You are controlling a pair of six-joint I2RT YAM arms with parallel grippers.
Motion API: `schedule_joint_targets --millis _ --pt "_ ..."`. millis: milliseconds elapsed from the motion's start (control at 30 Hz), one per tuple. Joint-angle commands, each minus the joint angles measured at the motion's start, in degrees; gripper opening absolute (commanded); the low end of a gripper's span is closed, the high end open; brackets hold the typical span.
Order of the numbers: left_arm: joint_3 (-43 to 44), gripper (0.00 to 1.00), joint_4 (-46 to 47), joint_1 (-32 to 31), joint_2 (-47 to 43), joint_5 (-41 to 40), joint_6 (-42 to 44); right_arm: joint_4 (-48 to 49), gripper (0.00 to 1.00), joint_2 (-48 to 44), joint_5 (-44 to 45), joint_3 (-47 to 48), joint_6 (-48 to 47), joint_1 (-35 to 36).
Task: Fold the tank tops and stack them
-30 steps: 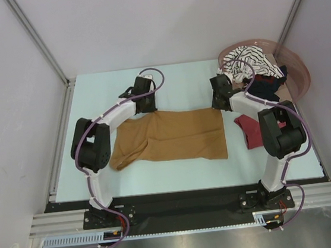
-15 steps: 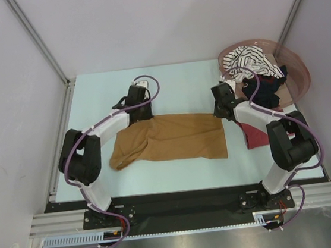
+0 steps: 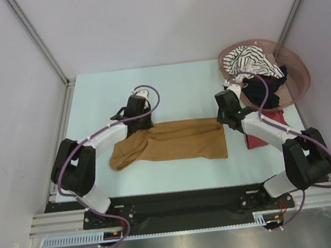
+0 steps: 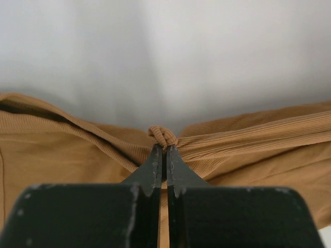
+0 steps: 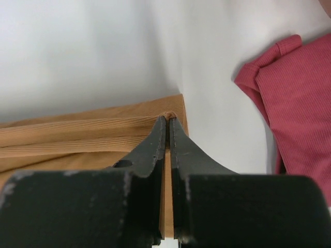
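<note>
Table, overhead view: pale mint table (image 3: 185, 86) fenced by white walls (image 3: 160, 23), arm bases at the near edge.
Mustard top, overhead view: mustard-brown ribbed cloth tank top (image 3: 174, 144) lies spread across the middle of the table, its far edge drawn into a straight line between the two grippers.
Left gripper, overhead view: left gripper (image 3: 142, 126) sits on the far left part of that edge.
Right gripper, overhead view: right gripper (image 3: 227, 120) sits at the far right corner.
Red top, overhead view: dark red ribbed cloth tank top (image 3: 256, 140) lies crumpled just right of the mustard one, partly under the right arm.
Basket, overhead view: pinkish-brown oval plastic basket (image 3: 300, 72) in the far right corner holds a black-and-white striped cloth tank top (image 3: 248, 60) on a black cloth tank top (image 3: 260, 92).
Left wrist view: jaws pinched tight on a small bunched fold of mustard cloth (image 4: 62, 150).
Right wrist view: jaws clamped on the mustard top's corner (image 5: 67, 134); red top (image 5: 302, 93) lies apart to the right, bare table between.
</note>
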Motion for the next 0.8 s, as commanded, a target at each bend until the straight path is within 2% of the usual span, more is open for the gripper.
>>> schedule_joint_targets --millis 0,767 --pt "-2.06 0.0 2.46 -0.75 -4.69 -1.59 -0.57 -0.57 0.0 -4.74 3.02 -1.44 1.0 0.75" --pt "-14.72 0.01 3.07 -5.85 -16.11 -9.5 -3.65 -5.84 0.0 -15.56 8.47 -11.55 8.29 8.22"
